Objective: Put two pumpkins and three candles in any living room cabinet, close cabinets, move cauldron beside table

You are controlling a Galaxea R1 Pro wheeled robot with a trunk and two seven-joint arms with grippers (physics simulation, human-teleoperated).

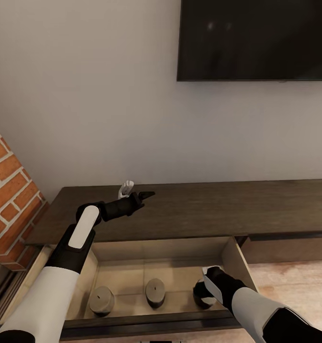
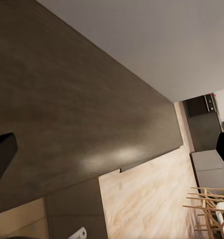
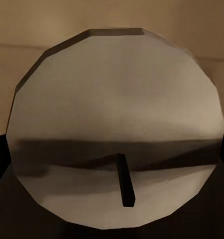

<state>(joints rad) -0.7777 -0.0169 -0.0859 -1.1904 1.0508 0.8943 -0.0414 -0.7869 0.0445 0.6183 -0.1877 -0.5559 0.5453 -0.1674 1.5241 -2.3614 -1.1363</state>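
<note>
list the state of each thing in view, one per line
drawer: pulled open, pale inside
left candle: upright in the drawer, free
middle candle: upright in the drawer, free
third candle: in the drawer at the right gripper, grip unclear
left gripper: open, empty, above the cabinet top
TV: screen dark

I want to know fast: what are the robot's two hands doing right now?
Left gripper: open, empty, above the cabinet top.
Right gripper: down in the open drawer, around a candle; grip cannot be told.
</note>
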